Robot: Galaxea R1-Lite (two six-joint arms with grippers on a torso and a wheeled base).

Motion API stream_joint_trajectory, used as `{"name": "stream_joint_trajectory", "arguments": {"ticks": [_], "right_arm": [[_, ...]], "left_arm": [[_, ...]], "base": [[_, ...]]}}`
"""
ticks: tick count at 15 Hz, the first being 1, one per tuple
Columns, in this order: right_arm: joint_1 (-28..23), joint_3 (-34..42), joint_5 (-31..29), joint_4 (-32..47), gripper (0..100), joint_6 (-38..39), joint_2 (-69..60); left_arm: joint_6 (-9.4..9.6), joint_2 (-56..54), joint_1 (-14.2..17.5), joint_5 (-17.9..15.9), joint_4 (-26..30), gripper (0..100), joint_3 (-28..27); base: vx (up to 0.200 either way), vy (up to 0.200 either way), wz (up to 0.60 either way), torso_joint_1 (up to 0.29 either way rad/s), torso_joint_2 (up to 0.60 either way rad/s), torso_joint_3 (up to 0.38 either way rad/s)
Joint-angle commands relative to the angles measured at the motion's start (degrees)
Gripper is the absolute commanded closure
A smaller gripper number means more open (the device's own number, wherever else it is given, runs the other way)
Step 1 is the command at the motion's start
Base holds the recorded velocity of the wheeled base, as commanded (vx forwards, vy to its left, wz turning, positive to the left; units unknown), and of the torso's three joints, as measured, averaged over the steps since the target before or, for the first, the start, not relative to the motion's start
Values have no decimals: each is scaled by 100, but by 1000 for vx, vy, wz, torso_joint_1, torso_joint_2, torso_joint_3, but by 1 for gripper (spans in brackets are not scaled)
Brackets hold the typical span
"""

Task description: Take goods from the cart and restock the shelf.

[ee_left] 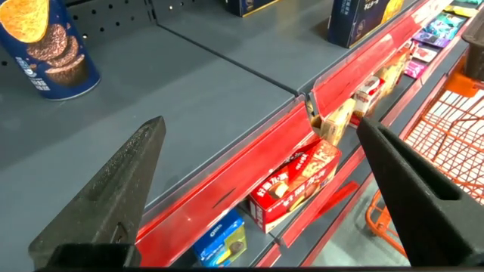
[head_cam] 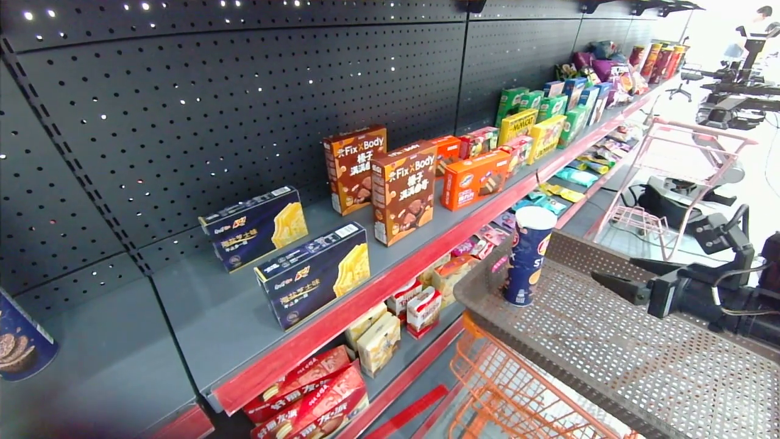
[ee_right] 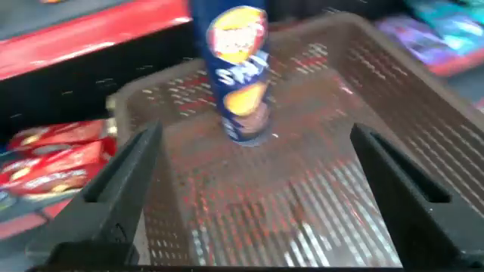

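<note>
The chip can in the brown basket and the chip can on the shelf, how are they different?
The basket can stands in the brown basket on the cart; the shelf can stands on the grey shelf. The basket can shows yellow and orange pictures; the shelf can also shows brown, cookie-like rounds. Both are dark blue tubes standing upright.

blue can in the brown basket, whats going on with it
The blue cylindrical snack can stands upright in the brown perforated cart basket, not yet picked. The right gripper is open and aimed at it, a gap away. The left gripper hangs open over the grey shelf, holding nothing.
</note>
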State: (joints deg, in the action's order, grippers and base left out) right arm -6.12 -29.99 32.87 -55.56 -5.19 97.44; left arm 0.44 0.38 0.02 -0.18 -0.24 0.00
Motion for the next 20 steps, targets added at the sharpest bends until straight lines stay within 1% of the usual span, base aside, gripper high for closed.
{"name": "stream_joint_trajectory", "arguments": {"ticks": [1, 3, 5, 8, 10, 14, 16, 20], "right_arm": [[14, -306, 247, -42, 0, -140, 601], [76, -402, 466, -77, 0, -272, 812], [340, -332, 704, -253, 0, -280, 961], [568, -464, 765, -649, 0, -342, 1401], [638, -543, 765, -710, 0, -342, 1559], [797, -1088, 704, -877, 0, -368, 2113], [840, -1563, 677, -1062, 0, -333, 2455], [1034, -2573, 677, -1018, 0, -280, 3009]], "left_arm": [[0, 6, -2, 1, -2, 0, 0], [0, 6, -2, 1, -2, 0, 0], [0, 6, -2, 1, -2, 0, 0], [0, 6, 6, 1, -2, 0, 0], [0, 6, -2, 1, -2, 0, 0], [0, 6, -2, 1, -2, 0, 0], [0, 6, -2, 1, -2, 0, 0], [0, 6, -2, 1, -2, 0, 0]], "base": [[0, 0, 0, 0, 0, 0], [0, 0, 0, 0, 0, 0], [0, 0, 0, 0, 0, 0], [0, 0, 0, 0, 0, 0], [0, 0, 0, 0, 0, 0], [0, 0, 0, 0, 0, 0], [0, 0, 0, 0, 0, 0], [0, 0, 0, 0, 0, 0]]}}
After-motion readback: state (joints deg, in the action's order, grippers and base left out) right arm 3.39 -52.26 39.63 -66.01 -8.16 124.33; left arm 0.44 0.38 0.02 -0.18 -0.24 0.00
